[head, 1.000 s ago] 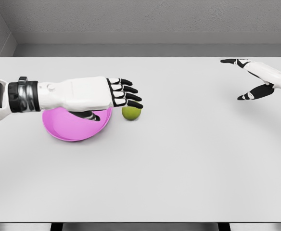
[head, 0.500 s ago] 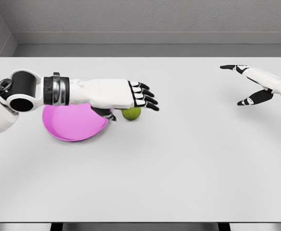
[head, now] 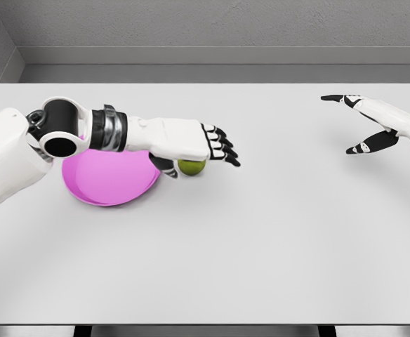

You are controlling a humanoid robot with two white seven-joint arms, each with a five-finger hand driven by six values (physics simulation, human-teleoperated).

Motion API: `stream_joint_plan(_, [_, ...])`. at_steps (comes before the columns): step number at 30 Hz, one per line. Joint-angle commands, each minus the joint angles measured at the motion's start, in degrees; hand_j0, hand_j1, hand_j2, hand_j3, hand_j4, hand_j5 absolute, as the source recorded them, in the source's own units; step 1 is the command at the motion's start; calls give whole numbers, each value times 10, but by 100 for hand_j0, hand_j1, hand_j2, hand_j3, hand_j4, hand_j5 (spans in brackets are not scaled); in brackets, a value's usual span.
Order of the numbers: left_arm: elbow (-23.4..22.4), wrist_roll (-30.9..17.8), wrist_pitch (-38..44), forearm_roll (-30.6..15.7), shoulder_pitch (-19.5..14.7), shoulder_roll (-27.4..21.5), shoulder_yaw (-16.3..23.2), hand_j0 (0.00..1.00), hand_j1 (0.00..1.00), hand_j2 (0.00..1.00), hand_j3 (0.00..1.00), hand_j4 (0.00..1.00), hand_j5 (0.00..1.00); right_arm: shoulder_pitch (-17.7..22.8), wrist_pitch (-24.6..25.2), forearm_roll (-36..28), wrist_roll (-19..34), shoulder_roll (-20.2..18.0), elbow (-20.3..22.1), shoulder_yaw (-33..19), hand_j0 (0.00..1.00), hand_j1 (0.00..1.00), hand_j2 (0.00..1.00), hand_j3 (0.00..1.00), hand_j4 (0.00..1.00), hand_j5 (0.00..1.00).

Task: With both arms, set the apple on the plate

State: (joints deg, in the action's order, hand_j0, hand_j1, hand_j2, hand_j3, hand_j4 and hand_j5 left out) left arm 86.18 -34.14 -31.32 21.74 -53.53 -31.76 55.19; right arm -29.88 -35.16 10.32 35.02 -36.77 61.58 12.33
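1. Looking through the head view, the green apple (head: 192, 167) sits on the white table (head: 261, 239), just right of the pink plate (head: 107, 179) and mostly covered by the left hand (head: 191, 144), whose fingers stretch out past it, loosely spread and not closed on anything I can see.
2. The right hand (head: 373, 126) hovers well apart at the far right, fingers open and holding nothing.
3. I judge the apple light, rigid, smooth and prone to rolling; gripping across its widest middle looks safest.
4. The plate's visible part holds nothing.
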Motion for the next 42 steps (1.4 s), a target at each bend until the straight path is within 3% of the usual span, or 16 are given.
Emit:
stream_joint_plan(1, [-18,1,38,29,0,6,1,100,100,100,100,100,100,0,2,-4,0,-1,0,0,100,100,100,100,100,100])
stream_joint_plan(12, [-31,4,53,40,-4,27,35,99,99,99,99,99,99,6,2,-4,0,-1,3,0,100,100,100,100,100,100])
stream_joint_plan(17, [-31,2,54,57,-4,30,36,93,93,93,93,93,93,8,2,-4,0,-3,3,0,100,100,100,100,100,100])
stream_joint_plan(26, [-42,1,54,58,-4,33,37,93,93,93,93,93,93,8,2,-4,0,-4,2,0,100,100,100,100,100,100])
stream_joint_plan(32, [-84,1,53,77,-4,50,37,93,93,93,93,93,93,4,2,-4,0,-4,2,0,100,100,100,100,100,100])
stream_joint_plan(42, [-89,1,53,78,-4,51,47,93,93,93,93,93,93,6,2,-4,0,-3,3,0,100,100,100,100,100,100])
